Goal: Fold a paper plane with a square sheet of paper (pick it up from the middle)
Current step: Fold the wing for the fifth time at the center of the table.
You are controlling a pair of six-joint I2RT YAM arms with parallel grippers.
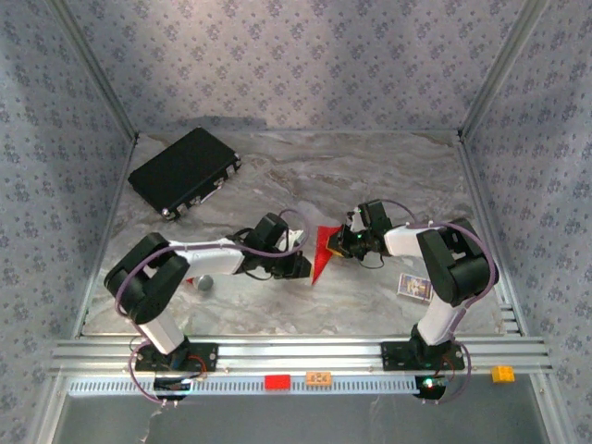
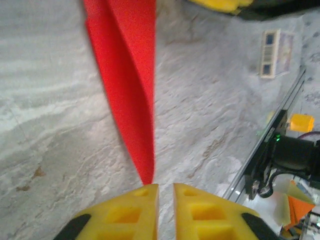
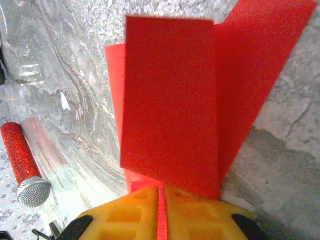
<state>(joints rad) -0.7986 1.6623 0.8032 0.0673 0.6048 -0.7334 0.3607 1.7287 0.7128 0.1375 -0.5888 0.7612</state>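
Pinching red paper, right claw, card unreadable

On the table, the case lies at the far left corner, well apart from everything else. The folded paper is near the middle, between the two grippers: the left gripper is just beside its near tip on the left, and the right gripper is on its right, with the paper's edge between its fingers. A small card lies further right, beside the right arm, and a small round object lies left, by the left arm. On the front rail, nearer than the arm bases, a block sits just left of a second block — a third block sits at the right end.
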